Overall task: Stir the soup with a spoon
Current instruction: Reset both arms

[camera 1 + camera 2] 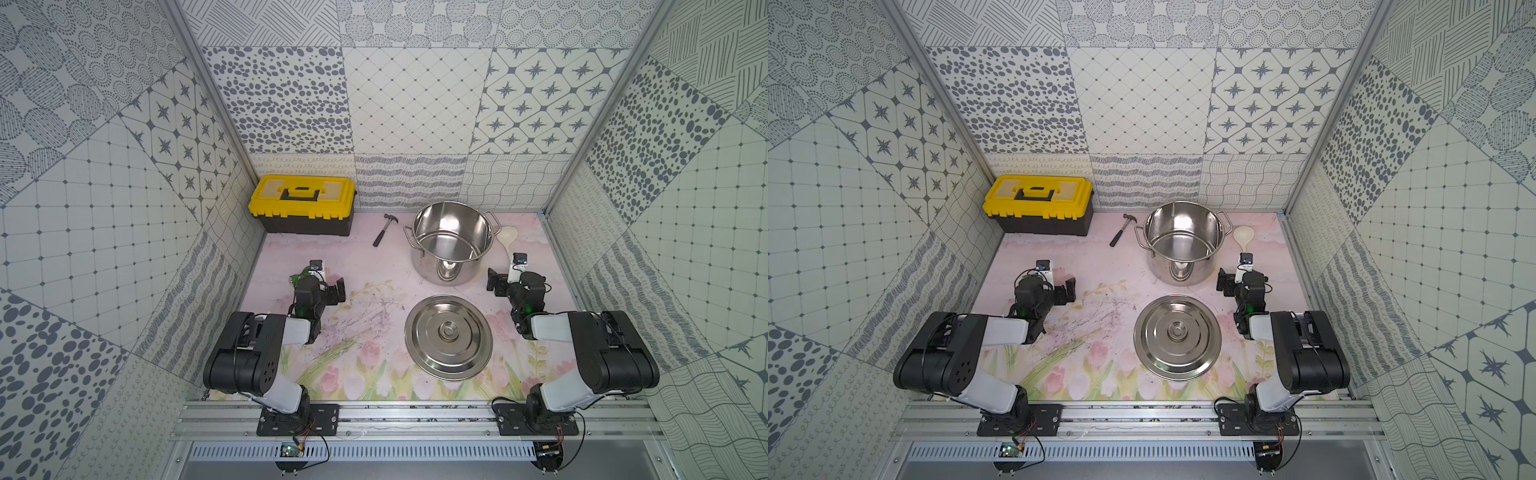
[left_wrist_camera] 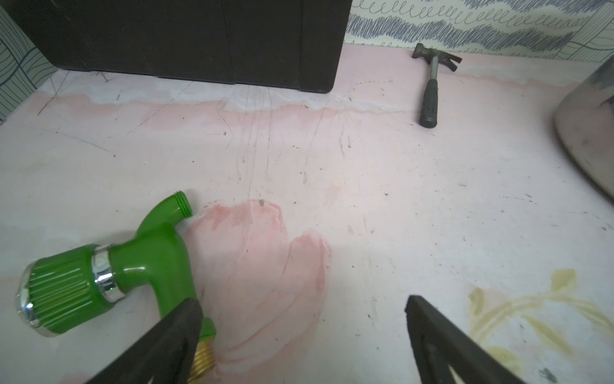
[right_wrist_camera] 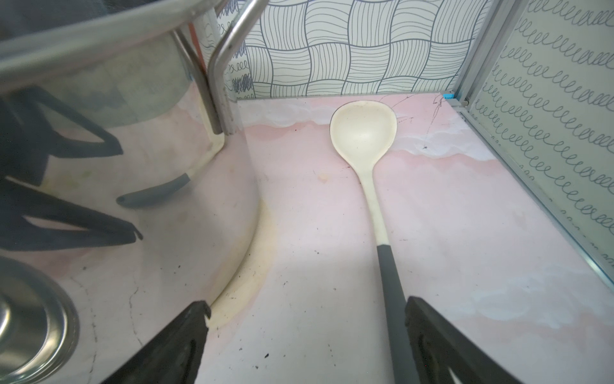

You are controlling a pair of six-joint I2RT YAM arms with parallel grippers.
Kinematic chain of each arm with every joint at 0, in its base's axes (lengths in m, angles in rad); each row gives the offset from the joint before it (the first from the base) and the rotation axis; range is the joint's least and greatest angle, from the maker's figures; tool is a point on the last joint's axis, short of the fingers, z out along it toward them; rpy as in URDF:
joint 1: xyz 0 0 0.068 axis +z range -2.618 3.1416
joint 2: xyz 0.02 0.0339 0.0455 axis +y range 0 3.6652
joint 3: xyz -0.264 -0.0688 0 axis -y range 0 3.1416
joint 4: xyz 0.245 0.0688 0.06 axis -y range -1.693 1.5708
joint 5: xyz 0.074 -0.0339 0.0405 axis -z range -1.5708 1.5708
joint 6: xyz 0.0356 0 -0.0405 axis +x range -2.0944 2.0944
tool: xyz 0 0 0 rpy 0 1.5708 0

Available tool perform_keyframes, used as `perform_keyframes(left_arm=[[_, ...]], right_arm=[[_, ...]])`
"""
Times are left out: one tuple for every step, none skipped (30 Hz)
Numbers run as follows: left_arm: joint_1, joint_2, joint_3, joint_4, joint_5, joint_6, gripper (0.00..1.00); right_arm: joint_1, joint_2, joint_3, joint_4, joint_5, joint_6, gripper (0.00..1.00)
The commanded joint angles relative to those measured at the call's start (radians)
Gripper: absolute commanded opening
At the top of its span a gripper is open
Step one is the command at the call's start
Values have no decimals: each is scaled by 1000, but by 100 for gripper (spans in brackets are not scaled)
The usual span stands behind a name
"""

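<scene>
Both arms crouch folded low. The right gripper (image 3: 305, 306) gapes empty over the spoon (image 3: 377, 229), apparently not touching it; the spoon lies flat just beside the stockpot (image 1: 424, 266). The left gripper (image 2: 304, 302) gapes empty near a green nozzle (image 2: 133, 266).

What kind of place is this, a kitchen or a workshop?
Probably neither: a staged robot test booth. A left arm and right arm are bolted to a metal rail, patterned panel walls box in a flowered table, and the props mix a stockpot with a toolbox and hammer.
</scene>
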Motion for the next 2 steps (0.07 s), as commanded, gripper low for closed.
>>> perform_keyframes(left_arm=[[6, 4, 5, 39, 22, -1, 100], [5, 5, 5, 39, 23, -1, 100]], right_arm=[[-5, 3, -6, 51, -8, -8, 97], [-5, 3, -7, 51, -8, -9, 97]])
